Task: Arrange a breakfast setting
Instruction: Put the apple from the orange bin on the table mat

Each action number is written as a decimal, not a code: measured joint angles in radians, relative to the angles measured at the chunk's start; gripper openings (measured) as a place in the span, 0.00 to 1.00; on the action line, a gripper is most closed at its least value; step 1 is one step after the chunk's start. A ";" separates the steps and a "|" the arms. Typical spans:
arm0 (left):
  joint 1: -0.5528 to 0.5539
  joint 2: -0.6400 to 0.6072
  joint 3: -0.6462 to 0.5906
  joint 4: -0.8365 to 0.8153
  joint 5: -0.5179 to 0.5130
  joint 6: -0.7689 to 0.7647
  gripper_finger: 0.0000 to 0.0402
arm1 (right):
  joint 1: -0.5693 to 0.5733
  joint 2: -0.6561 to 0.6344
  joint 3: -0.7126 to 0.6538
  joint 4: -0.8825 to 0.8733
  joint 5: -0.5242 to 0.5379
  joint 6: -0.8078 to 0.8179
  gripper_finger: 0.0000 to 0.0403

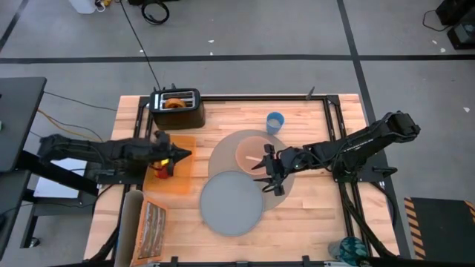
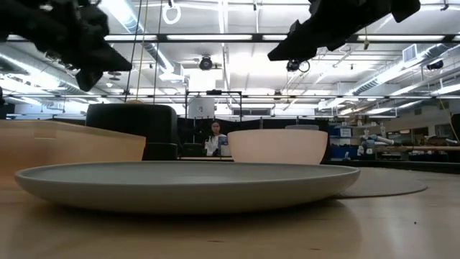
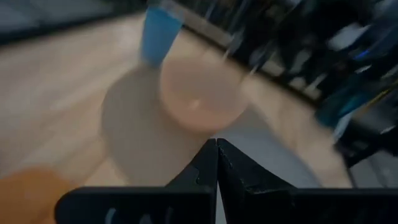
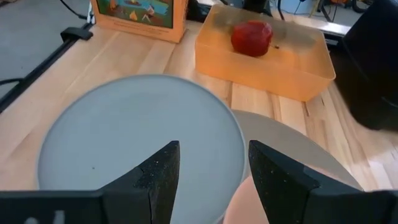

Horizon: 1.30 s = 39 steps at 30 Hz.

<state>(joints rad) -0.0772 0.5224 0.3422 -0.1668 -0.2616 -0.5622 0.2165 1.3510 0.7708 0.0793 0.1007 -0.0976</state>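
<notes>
The round grey-tan mat [image 1: 230, 148] lies mid-table with the translucent pink bowl [image 1: 254, 153] standing on it. The grey plate [image 1: 231, 202] lies nearer, its far rim over the mat's near edge. The blue cup [image 1: 275, 122] stands behind the mat. The red apple [image 4: 252, 37] sits in the orange bin [image 1: 177, 178]. The bagel [image 1: 175, 104] sticks out of the black toaster [image 1: 178, 111]. My left gripper [image 1: 187, 154] is shut and empty, raised over the bin. My right gripper [image 1: 261, 176] is open and empty above the plate's far right rim, beside the bowl. I cannot make out the spoon plainly.
A printed orange box [image 1: 152, 228] stands at the near left corner. Black rails [image 1: 334, 126] frame the table on the right and far sides. Bare wood [image 1: 312, 215] shows at the near right.
</notes>
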 joint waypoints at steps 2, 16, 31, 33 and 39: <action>0.000 0.081 0.106 -0.175 -0.005 -0.059 0.02 | 0.000 0.000 0.000 -0.018 0.000 -0.003 0.49; 0.000 0.330 0.499 -0.987 0.176 -0.430 0.13 | 0.000 0.000 0.000 -0.141 0.001 -0.011 0.49; 0.005 0.332 0.341 -0.984 0.258 -0.600 0.83 | 0.000 0.000 0.000 -0.150 0.001 -0.037 0.49; 0.009 0.332 0.319 -0.943 0.243 -0.599 0.87 | 0.000 0.000 0.000 -0.149 0.001 -0.038 0.49; 0.026 0.375 0.318 -0.950 0.160 -0.604 0.88 | -0.004 0.000 0.000 -0.144 0.003 -0.056 0.49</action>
<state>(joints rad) -0.0509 0.8975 0.6605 -1.1169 -0.1014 -1.1665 0.2127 1.3510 0.7708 -0.0647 0.1036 -0.1532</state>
